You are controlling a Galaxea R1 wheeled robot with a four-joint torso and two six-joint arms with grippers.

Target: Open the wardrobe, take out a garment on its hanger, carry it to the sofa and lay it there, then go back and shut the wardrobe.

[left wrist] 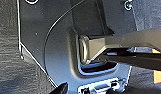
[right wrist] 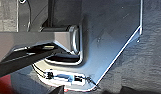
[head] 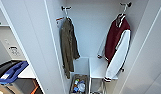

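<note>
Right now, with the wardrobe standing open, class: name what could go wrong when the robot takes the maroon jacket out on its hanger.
1. The hanger hangs by a thin hook on a small peg; a pull from below may slip the maroon jacket off and leave the hanger behind.
2. A long white sleeve dangles low and could snag the wire rack beneath.
3. The olive jacket hangs nearby; picking it would be wrong.
</note>
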